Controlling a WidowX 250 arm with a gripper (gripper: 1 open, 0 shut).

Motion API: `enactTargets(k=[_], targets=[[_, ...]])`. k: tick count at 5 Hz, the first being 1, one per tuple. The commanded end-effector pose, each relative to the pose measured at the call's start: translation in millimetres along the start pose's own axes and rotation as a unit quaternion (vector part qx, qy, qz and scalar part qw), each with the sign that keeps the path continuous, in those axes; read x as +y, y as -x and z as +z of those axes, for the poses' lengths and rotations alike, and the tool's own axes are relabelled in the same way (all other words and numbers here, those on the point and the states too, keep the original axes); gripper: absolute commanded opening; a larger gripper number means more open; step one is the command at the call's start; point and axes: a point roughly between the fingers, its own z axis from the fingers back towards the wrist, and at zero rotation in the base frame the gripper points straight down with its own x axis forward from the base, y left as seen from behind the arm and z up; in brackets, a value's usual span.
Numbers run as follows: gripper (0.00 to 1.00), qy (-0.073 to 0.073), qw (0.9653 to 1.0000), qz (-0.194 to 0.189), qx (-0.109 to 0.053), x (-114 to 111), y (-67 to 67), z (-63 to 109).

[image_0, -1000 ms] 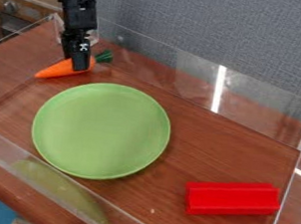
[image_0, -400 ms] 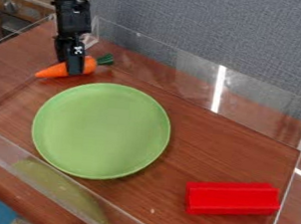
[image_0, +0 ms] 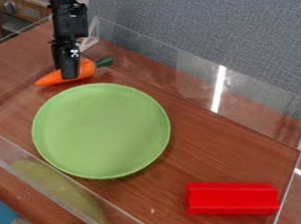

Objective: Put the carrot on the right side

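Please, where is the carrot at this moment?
In the camera view, the carrot lies at the upper left, on the wooden surface just behind the green plate, with the claw closed on it.

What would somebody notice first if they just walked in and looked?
Probably the big green plate left of the middle. Next, the bright red block at the lower right. Then the orange carrot above the plate, with the black gripper closed on it.
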Motion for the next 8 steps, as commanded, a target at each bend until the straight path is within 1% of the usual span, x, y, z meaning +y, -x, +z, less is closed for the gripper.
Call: enactTargets(k=[1, 4, 5, 6, 8], targets=[[0.0, -0.016, 0.9998, 0.0, 0.009, -6, 0.9, 9.9], [0.0, -0.05, 0.9983, 0.025, -0.018, -23, 8.0, 20.1], [0.0, -0.063, 0.9976, 0.017, -0.023, -34, 11.0, 22.6], [0.0, -0.066, 0.9974, 0.011, -0.026, -38, 17.1, 18.5], [0.0, -0.077, 0.9966, -0.008, -0.029, -52, 13.5, 32.8]])
